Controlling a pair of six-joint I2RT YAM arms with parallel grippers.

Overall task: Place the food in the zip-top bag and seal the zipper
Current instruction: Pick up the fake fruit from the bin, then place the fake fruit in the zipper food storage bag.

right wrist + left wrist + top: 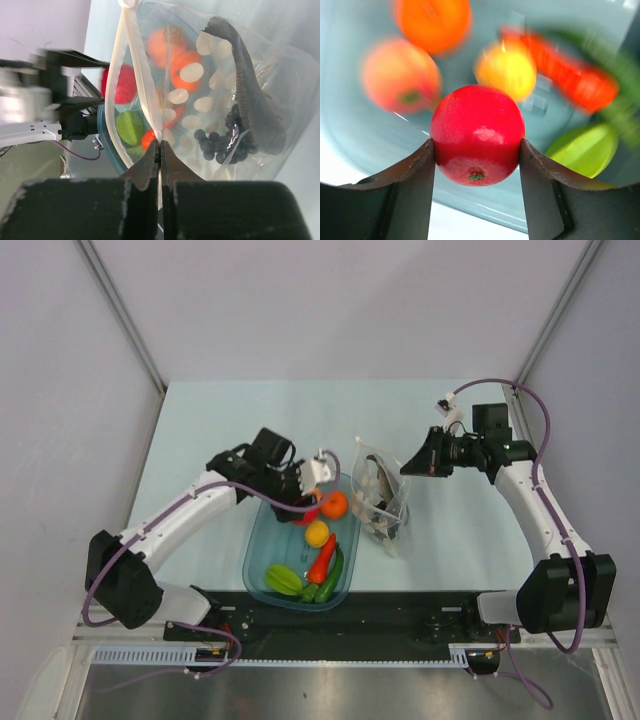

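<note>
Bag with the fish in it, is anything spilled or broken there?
Nothing stands out. The zip-top bag looks whole, its mouth edge pinched by the right pincer; the grey fish and black grapes sit inside it. Other food lies in the teal tub.

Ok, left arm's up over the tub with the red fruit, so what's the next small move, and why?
Probably move the left gripper right, over to the zip-top bag's open mouth. Its fingers press both sides of the red fruit, and the right gripper pinches the zip-top bag at its mouth edge, holding it up beside the tub for loading.
</note>
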